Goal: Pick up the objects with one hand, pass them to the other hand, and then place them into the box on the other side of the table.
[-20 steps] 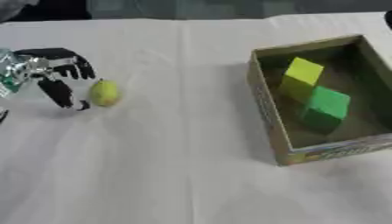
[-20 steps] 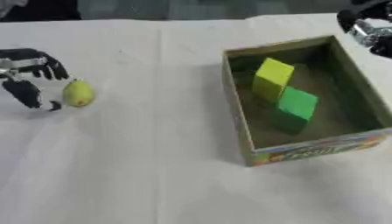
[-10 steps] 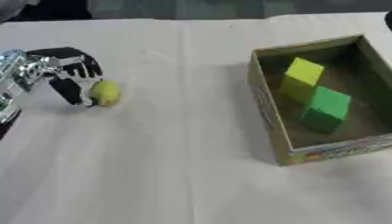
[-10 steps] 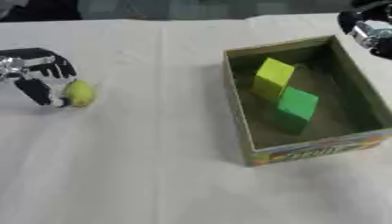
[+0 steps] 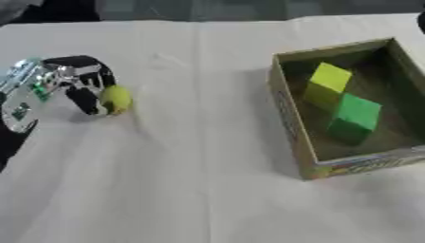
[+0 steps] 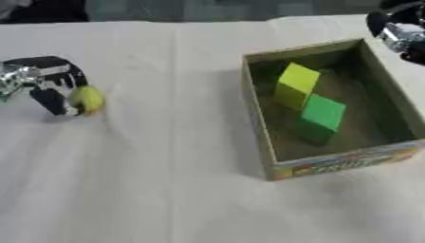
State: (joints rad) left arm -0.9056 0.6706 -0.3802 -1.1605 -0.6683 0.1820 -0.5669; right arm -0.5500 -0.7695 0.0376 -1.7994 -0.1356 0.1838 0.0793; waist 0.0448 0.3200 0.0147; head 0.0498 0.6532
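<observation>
A white cloth, softly creased, covers the surface (image 5: pixel 199 156). On its left side sits one small, rounded yellow-green fruit (image 5: pixel 115 98) — smooth, lemon-like. The left hand (image 5: pixel 76 80), black with silver metal parts, has its fingers (image 5: pixel 86 101) curled down against the fruit's side, though whether they actually clasp it cannot be told. To the right stands one open cardboard box (image 6: pixel 264 137) holding two matte blocks — one yellow-green cube (image 6: pixel 295 81), one green cube (image 6: pixel 320 114). The right hand (image 6: pixel 397 29) shows at the upper right corner; its fingers cannot be made out.
</observation>
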